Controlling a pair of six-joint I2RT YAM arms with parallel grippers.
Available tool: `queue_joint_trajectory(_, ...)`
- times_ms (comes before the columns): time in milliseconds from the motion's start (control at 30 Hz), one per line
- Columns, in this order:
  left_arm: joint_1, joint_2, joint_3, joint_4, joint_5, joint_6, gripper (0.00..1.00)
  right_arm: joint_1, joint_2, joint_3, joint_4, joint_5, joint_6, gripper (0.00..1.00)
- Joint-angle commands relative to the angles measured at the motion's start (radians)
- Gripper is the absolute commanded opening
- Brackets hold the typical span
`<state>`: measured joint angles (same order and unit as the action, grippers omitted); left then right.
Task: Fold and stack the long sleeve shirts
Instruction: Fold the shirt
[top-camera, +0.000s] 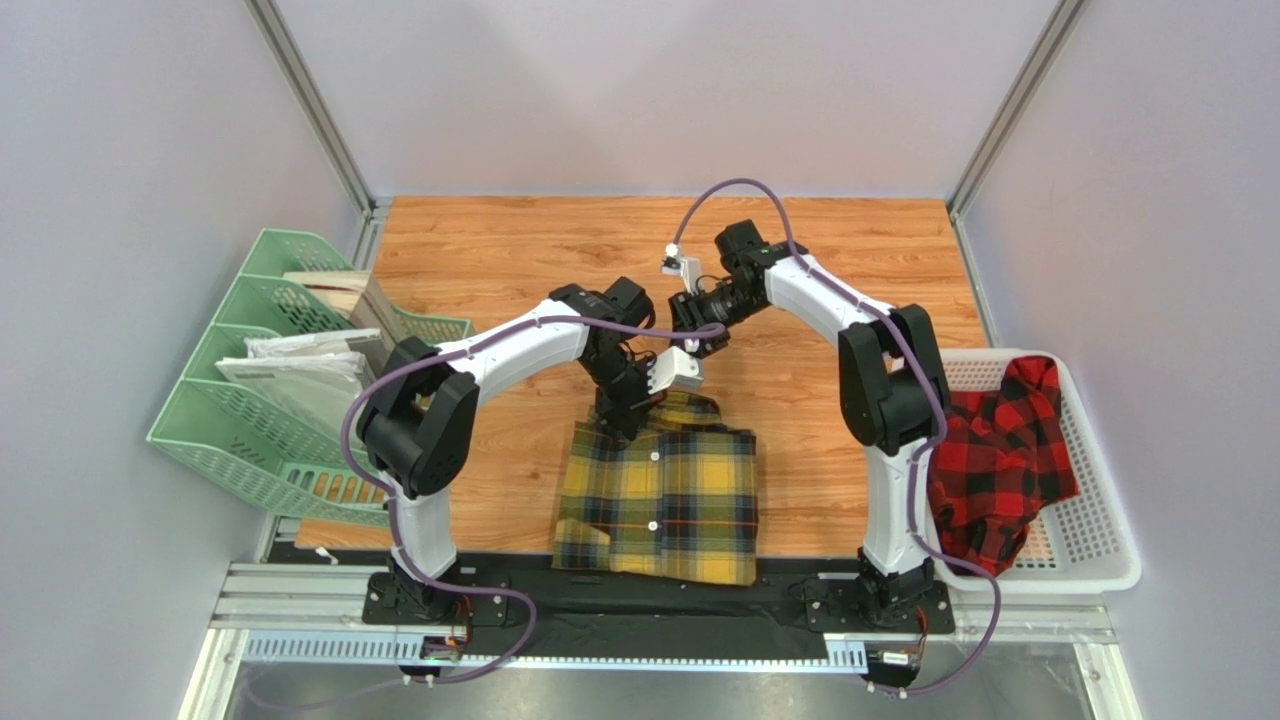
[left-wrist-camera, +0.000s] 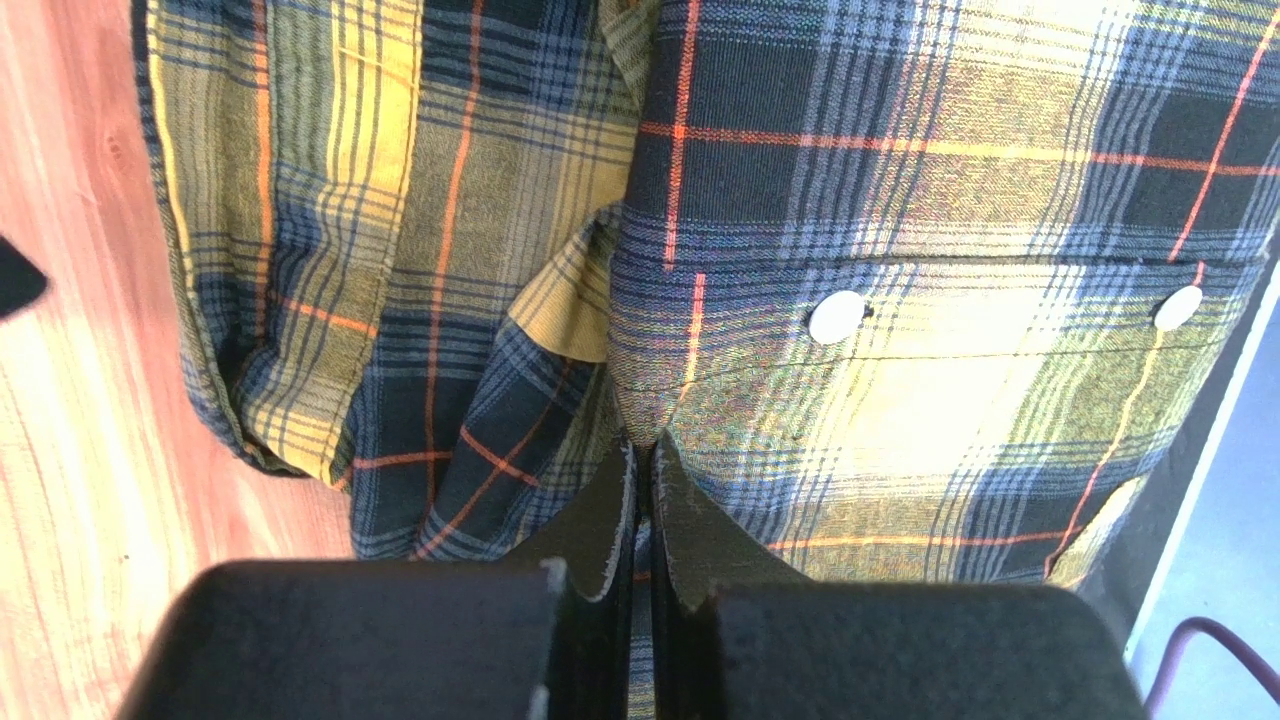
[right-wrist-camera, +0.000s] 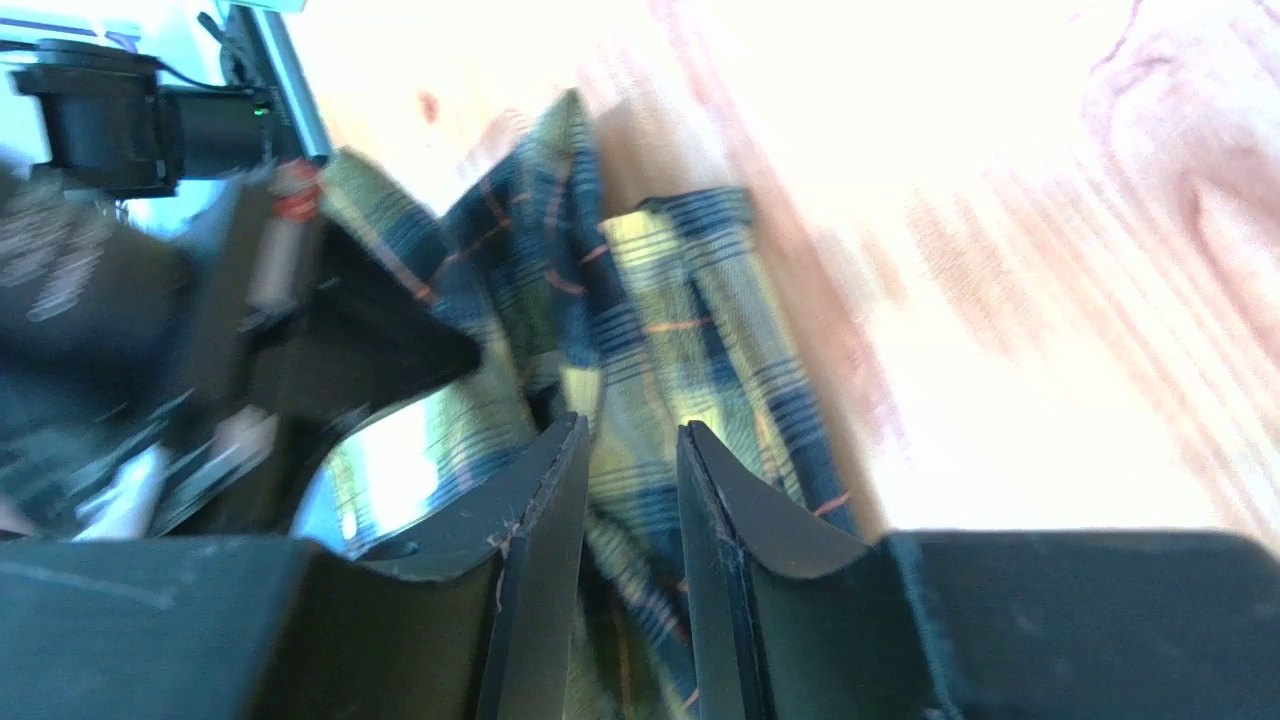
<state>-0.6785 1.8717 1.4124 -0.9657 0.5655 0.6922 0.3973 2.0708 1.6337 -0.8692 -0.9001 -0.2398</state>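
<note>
Over the yellow-and-black shirt (top-camera: 661, 495) both arms (top-camera: 511, 345) bend down; left end effector (left-wrist-camera: 643, 465) clamps cloth, right end effector (right-wrist-camera: 628, 443): cannot tell.

Overhead view; wrist views share yellow shirt (left-wrist-camera: 902, 300)

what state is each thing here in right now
yellow plaid shirt, partly folded, lying flat, far edge bunched up
red plaid shirt, unfolded, heaped
white basket, upright, holding that heap
green file rack, upright, slots partly filled
left end effector, shut on the yellow plaid shirt
right end effector, fingers slightly apart, yellow fabric between them, grip unclear
</note>
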Motion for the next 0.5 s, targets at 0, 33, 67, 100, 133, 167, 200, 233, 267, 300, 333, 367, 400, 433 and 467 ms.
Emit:
queue_joint_trajectory(0,0.0,-0.016,0.043,0.013,0.004,-0.02,0.0,0.012,0.103,0.038,0.016,-0.003,0.007,0.34)
queue_joint_trajectory(33,0.0,-0.017,0.046,0.015,-0.001,-0.02,0.0,0.014,0.112,0.038,0.015,-0.002,0.005,0.34)
queue_joint_trajectory(67,0.0,-0.019,0.048,0.016,-0.003,-0.022,0.0,0.014,0.121,0.026,0.016,-0.005,0.002,0.33)
queue_joint_trajectory(100,0.0,-0.019,0.049,0.024,-0.007,-0.026,0.0,0.014,0.13,0.019,0.015,-0.008,0.0,0.33)
queue_joint_trajectory(133,0.0,-0.02,0.049,0.03,-0.013,-0.028,0.0,0.017,0.135,0.011,0.016,-0.017,-0.003,0.32)
queue_joint_trajectory(167,0.0,-0.022,0.054,0.033,-0.016,-0.031,0.0,0.017,0.137,0.003,0.016,-0.019,-0.012,0.32)
queue_joint_trajectory(200,0.0,-0.02,0.057,0.036,-0.022,-0.033,0.0,0.02,0.138,-0.011,0.015,-0.019,-0.016,0.32)
queue_joint_trajectory(233,0.0,-0.019,0.068,0.036,-0.027,-0.036,0.0,0.018,0.138,-0.018,0.018,-0.014,-0.021,0.32)
queue_joint_trajectory(267,0.0,-0.016,0.074,0.038,-0.03,-0.036,0.0,0.018,0.14,-0.023,0.018,-0.011,-0.027,0.32)
queue_joint_trajectory(300,0.0,-0.014,0.079,0.039,-0.035,-0.037,0.0,0.018,0.141,-0.032,0.018,-0.008,-0.03,0.32)
queue_joint_trajectory(333,0.0,-0.016,0.089,0.039,-0.036,-0.031,0.0,0.018,0.146,-0.035,0.018,-0.002,-0.033,0.31)
queue_joint_trajectory(367,0.002,-0.016,0.095,0.039,-0.039,-0.031,0.0,0.018,0.149,-0.04,0.019,0.0,-0.036,0.31)
queue_joint_trajectory(400,0.0,-0.013,0.103,0.038,-0.05,-0.03,0.0,0.018,0.152,-0.041,0.018,0.0,-0.038,0.31)
queue_joint_trajectory(433,0.0,-0.009,0.12,0.036,-0.053,-0.028,0.0,0.018,0.159,-0.044,0.019,0.0,-0.036,0.31)
queue_joint_trajectory(467,0.0,0.0,0.129,0.036,-0.061,-0.026,0.0,0.018,0.163,-0.046,0.019,0.0,-0.036,0.31)
